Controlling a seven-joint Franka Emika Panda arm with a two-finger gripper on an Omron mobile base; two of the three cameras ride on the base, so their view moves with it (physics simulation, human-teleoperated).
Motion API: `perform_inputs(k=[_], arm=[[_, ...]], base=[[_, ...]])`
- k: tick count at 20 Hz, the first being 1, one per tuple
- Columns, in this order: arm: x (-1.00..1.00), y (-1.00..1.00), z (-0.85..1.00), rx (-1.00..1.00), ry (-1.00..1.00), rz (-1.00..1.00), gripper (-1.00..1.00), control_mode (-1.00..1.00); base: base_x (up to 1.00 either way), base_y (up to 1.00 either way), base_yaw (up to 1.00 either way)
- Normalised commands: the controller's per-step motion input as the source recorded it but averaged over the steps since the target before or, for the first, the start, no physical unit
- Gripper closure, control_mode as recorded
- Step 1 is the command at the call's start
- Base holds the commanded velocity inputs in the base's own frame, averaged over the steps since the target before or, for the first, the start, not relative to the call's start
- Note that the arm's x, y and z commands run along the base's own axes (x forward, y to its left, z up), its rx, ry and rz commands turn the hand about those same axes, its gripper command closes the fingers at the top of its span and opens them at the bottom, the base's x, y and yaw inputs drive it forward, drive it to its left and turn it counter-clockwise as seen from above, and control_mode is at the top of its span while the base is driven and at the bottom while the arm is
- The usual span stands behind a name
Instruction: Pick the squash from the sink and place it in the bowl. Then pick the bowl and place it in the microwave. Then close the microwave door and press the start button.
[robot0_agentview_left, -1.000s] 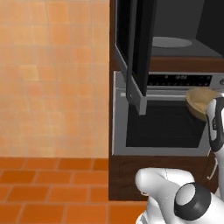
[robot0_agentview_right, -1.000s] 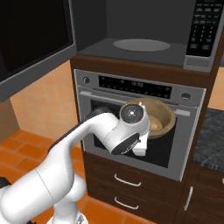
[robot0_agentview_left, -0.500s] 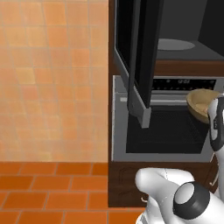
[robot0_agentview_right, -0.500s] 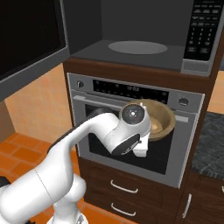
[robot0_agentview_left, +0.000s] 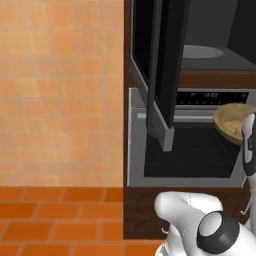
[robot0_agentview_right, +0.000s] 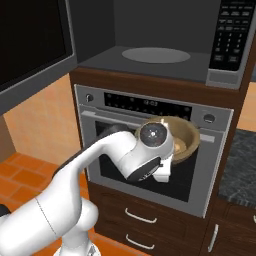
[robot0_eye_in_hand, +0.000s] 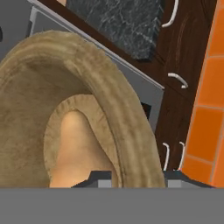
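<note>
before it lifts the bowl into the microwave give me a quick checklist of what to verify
1. Squash inside the bowl: ok.
2. Gripper shut on the bowl's rim, one fingertip each side: ok.
3. Microwave door swung open: ok.
4. Microwave cavity free, turntable bare: ok.
5. Bowl high enough to clear the cavity floor: not ok, it hangs in front of the oven below.
6. Bowl level: cannot tell.

Base views flanking; hand view close
</note>
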Motion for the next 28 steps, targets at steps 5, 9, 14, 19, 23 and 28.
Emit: perform_inputs(k=[5,9,14,19,23,28], arm=[[-0.58,0.24,0.69,-0.03,-0.21,0.00,1.00,-1.00],[-0.07,0.04,1.00,0.00,-0.08,0.00,1.00,-1.00],[0.01,0.01,1.00,0.00,0.00,0.01,1.00,-1.00],[0.57,0.15,0.62,0.00,0.00,0.11,1.00,-1.00],[1.00,0.01,0.25,0.00,0.00,0.16,1.00,-1.00],[0.92,0.00,0.53,0.00,-0.01,0.18,1.00,-1.00]], base=[[0.00,0.00,0.00],[0.00,0.00,0.00],[0.00,0.00,0.00],[0.00,0.00,0.00],[0.00,0.00,0.00],[0.00,0.00,0.00]])
